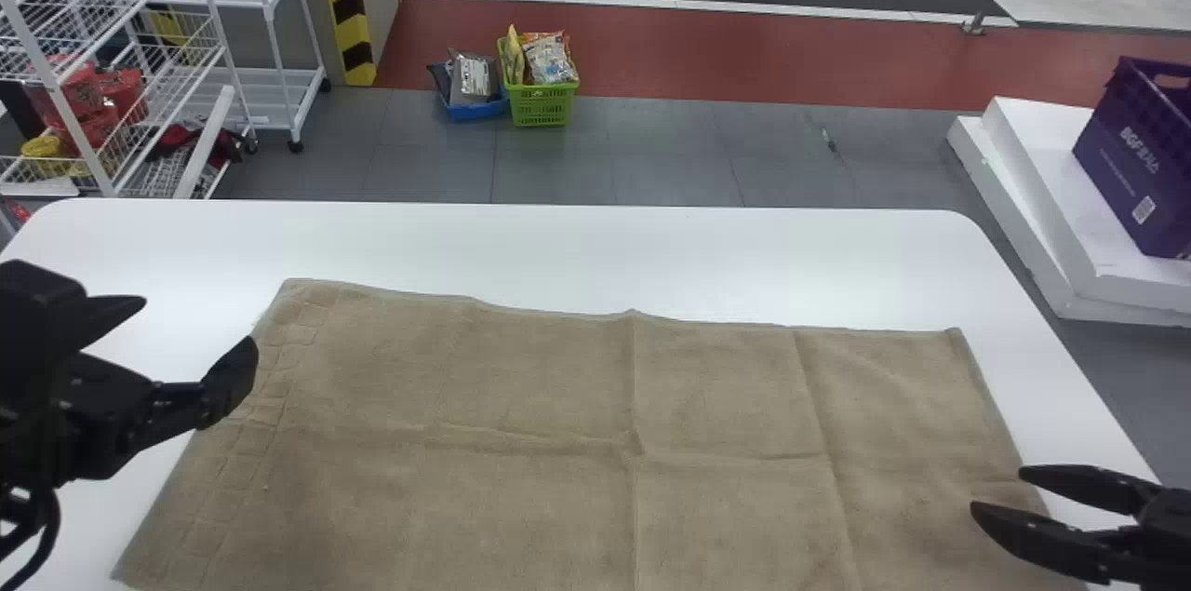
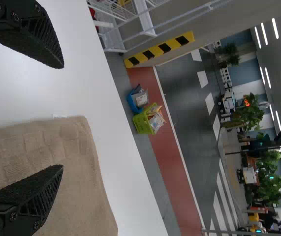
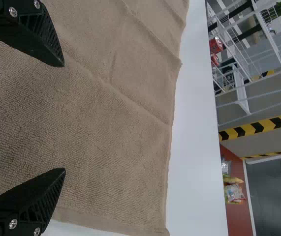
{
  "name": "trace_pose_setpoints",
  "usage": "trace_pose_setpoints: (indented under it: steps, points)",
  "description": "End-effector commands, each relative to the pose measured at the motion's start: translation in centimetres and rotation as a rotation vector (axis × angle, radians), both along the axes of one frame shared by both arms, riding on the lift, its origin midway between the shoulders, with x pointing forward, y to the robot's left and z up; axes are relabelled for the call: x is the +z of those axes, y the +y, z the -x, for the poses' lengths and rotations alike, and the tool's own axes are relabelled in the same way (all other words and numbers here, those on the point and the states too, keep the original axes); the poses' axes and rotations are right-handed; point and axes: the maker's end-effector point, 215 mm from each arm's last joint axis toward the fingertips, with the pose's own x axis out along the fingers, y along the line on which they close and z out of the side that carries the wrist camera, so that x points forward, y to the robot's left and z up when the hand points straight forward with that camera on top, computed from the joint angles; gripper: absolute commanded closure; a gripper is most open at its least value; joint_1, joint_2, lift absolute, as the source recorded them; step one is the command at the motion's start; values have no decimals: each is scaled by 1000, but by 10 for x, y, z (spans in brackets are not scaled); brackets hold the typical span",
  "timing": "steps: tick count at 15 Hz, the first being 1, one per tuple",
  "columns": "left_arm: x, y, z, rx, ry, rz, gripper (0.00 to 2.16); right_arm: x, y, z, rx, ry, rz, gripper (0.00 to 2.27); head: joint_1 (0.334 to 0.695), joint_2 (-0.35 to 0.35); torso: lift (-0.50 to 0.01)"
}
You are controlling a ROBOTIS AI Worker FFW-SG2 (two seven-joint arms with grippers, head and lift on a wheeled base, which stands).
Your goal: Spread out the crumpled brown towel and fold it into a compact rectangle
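Head view: left gripper (image 1: 199, 325), right gripper (image 1: 997, 490) near opposite ends of brown towel (image 1: 540, 386); jaws wide open, empty.

black arm (image 1: 93, 414), looped black cable (image 1: 48, 530), silver screws (image 3: 13, 12)

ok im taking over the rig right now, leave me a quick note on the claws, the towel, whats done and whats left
Left claw: open, empty, by the towel's left side.
Right claw: open, empty, by the towel's right side.
Brown towel: lying on the white table, its near edge partly out of the head view.
Done: towel spread out, nearly flat, with light creases.
Left: all the folding, down to a compact rectangle.
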Motion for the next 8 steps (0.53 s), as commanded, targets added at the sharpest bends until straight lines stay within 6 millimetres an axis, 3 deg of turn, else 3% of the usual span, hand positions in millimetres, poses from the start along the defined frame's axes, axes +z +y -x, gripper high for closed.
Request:
trace_pose_setpoints:
  steps: [1,4,8]
  points:
    - [-10,6,25,-2,30,16,100,8,-7,-1,-21,-16,-8,36,695,-106,-127]
    - [-29,3,41,-38,81,6,215,19,-8,-10,-29,-44,-9,36,695,-112,-127]
    - [-49,17,68,-42,139,-55,215,34,-17,-14,-55,-77,-18,39,695,-119,-127]
